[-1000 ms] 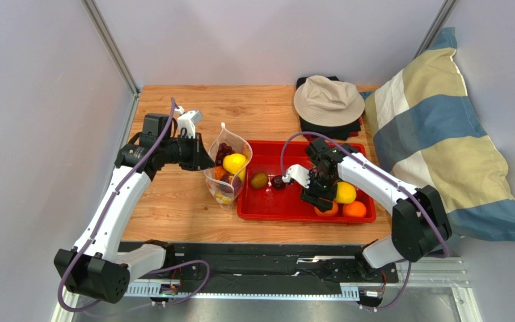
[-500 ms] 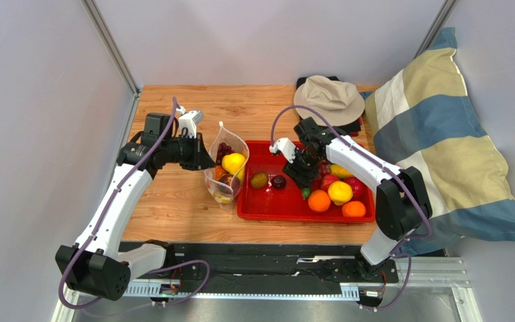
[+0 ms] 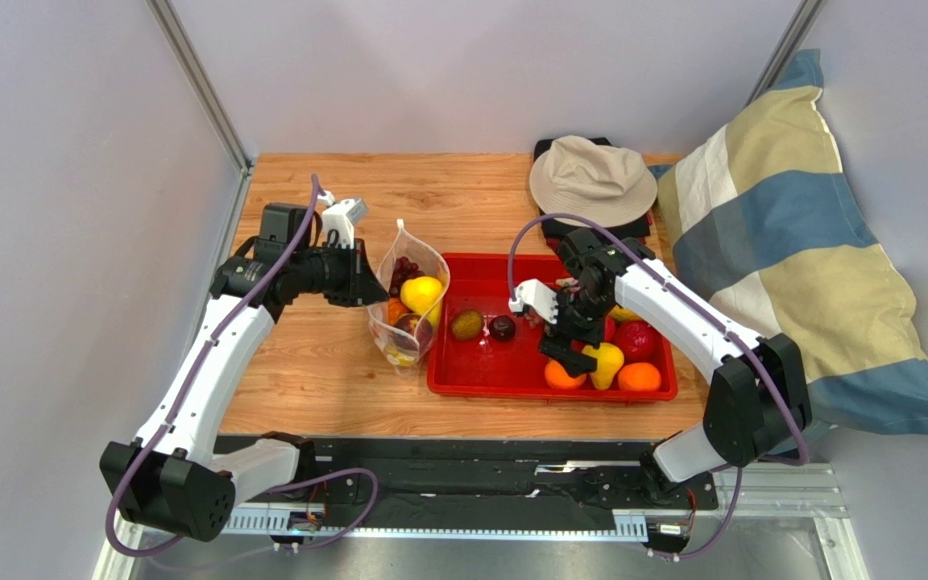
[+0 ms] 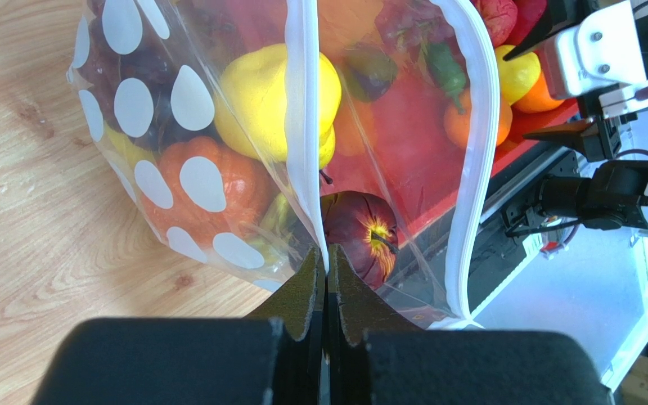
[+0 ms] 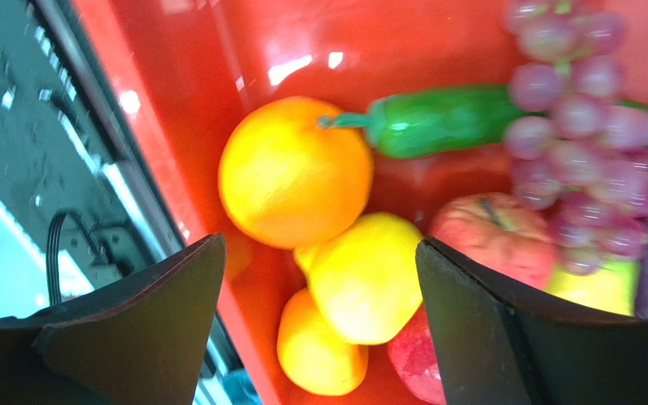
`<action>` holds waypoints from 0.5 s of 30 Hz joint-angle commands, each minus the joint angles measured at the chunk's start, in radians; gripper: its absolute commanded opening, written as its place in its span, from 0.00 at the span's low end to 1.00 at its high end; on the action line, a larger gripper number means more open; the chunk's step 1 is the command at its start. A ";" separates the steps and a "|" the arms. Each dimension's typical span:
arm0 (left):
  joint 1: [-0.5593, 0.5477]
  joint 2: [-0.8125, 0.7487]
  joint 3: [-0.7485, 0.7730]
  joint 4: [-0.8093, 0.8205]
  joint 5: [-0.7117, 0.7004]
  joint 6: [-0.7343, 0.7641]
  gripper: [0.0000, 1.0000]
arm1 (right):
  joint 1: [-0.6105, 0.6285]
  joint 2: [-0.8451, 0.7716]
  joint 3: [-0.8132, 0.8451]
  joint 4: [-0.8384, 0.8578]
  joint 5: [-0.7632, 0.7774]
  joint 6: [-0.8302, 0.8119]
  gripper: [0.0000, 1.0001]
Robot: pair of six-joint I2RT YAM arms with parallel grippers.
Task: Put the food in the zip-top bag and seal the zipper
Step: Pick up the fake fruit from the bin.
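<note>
The zip-top bag (image 3: 410,317), clear with white dots, stands open left of the red tray. Inside it are a yellow fruit (image 4: 270,91), an orange (image 4: 217,187) and a dark red apple (image 4: 359,240). My left gripper (image 3: 365,290) is shut on the near side of the bag's zipper (image 4: 305,126); the far side (image 4: 476,143) hangs apart from it. My right gripper (image 5: 319,245) is open and empty, hovering over food in the tray: a yellow pear (image 5: 370,288), an orange (image 5: 295,173), a red apple (image 5: 495,238), pink grapes (image 5: 568,110) and a green pepper (image 5: 441,122).
The red tray (image 3: 490,377) also holds a greenish fruit (image 3: 467,324) and a dark plum (image 3: 502,328) near the bag. A beige hat (image 3: 591,181) lies behind the tray. A striped pillow (image 3: 796,242) fills the right side.
My right gripper swung toward the tray's back left, then returned over the fruit at the front right, its jaws opening wider. The left arm and bag stayed still.
</note>
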 commanded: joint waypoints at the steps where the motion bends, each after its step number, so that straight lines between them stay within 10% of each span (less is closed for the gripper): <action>1: -0.004 -0.001 0.027 0.034 0.014 0.016 0.00 | -0.001 0.036 0.025 -0.049 -0.024 -0.099 0.88; 15: -0.006 0.003 0.039 0.025 0.000 0.022 0.00 | -0.001 0.200 -0.024 0.108 -0.011 -0.011 0.86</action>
